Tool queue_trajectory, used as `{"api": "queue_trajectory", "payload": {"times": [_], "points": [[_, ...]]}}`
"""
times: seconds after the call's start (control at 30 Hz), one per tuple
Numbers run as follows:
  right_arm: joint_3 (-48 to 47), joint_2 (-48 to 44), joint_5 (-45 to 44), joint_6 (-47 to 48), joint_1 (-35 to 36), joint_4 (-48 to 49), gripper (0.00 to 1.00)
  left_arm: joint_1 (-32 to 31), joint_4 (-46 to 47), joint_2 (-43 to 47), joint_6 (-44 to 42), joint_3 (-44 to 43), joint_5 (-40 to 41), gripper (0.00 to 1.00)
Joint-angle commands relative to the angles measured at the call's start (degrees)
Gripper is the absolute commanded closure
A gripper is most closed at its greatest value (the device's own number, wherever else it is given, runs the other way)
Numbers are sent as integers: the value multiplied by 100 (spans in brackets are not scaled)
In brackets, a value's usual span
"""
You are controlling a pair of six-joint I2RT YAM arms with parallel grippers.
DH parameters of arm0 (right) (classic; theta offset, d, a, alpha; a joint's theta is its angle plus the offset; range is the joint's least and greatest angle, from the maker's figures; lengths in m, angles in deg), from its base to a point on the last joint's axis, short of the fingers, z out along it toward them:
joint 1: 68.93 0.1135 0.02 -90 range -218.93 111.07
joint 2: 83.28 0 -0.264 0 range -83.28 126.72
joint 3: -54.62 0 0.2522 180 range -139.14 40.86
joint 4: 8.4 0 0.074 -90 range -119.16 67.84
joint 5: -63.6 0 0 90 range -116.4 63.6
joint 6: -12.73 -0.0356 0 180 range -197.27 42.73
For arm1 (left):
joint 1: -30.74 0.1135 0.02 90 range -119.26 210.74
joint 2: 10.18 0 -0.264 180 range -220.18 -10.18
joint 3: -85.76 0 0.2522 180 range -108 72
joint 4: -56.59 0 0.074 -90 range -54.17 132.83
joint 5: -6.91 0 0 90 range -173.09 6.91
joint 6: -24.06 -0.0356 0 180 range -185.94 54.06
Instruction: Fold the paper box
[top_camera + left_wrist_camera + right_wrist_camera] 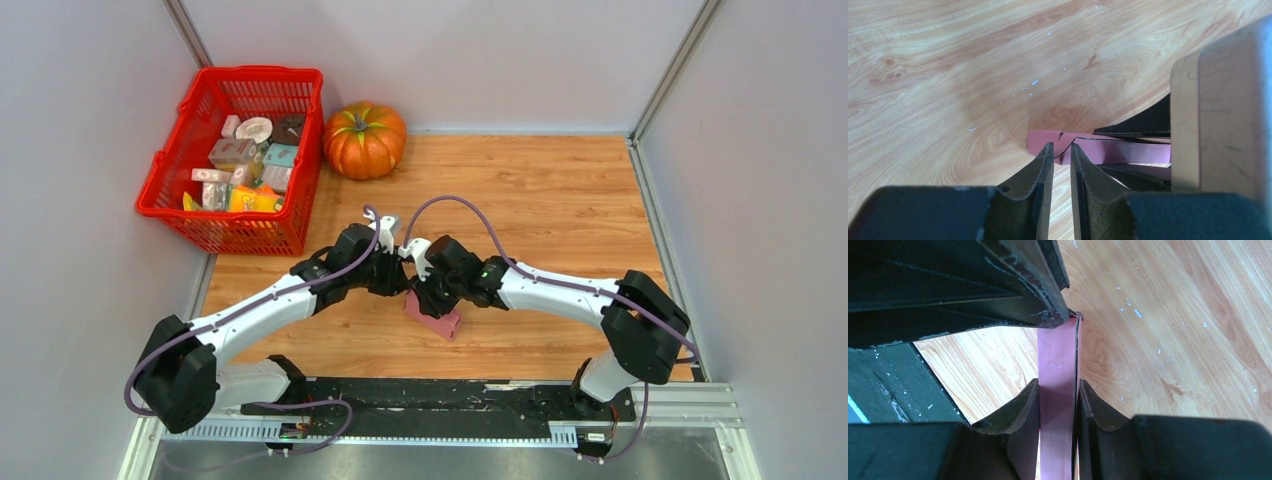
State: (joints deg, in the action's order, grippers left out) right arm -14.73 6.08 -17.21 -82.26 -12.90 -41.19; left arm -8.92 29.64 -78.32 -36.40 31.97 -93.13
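The paper box (437, 322) is held up off the table (570, 210), near the front and in the middle, right under where the two arms meet. It is well away from the red basket (250, 72) and the pumpkin (365, 140) at the back. The right gripper (1058, 390) is squeezing the pink box. One finger is on each side of the whole narrow box, and the card fills the gap between them. The left gripper (1062, 150) has its two fingers very close together, with only a thin gap. Their tips are at a pink flap on the end of the box. I cannot tell if it is pinching that flap or just touching it. I think the job now is to bend that end flap and tuck it in. To do it well, the right gripper should hold the box firm so it does not slide or tip. The left gripper should get the flap right between its fingers, then turn it slowly along the crease. Thin card can crumple or tear if it is pulled hard, so small, soft moves are best.
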Motion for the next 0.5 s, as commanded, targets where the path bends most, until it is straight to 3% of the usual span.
{"api": "queue_trajectory", "payload": {"times": [0.0, 0.47], "points": [[128, -33, 188, -72, 4, -101, 78, -59, 220, -59, -89, -321, -147, 72], [145, -68, 241, -107, 4, -66, 78, -130, 563, -235, 25, -347, -279, 71]]}}
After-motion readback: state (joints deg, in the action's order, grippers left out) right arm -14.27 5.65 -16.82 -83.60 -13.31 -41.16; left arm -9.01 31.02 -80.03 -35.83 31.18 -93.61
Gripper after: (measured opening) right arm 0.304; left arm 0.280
